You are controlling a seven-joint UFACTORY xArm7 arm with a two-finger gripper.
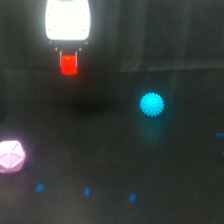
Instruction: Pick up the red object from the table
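The red object [69, 65] is a small bright red-orange block at the upper left of the exterior view. It sits directly under the white gripper body, between the two short pale grey fingers [58, 51]. My gripper [68, 56] is shut on it and holds it above the table [165, 165], a broad black surface. A dark blurred shadow lies on the table below and to the right of the held block.
A spiky cyan ball [152, 104] rests on the table right of centre. A pale pink faceted polyhedron [11, 156] sits at the left edge. A few small blue marks [87, 191] dot the table near the bottom.
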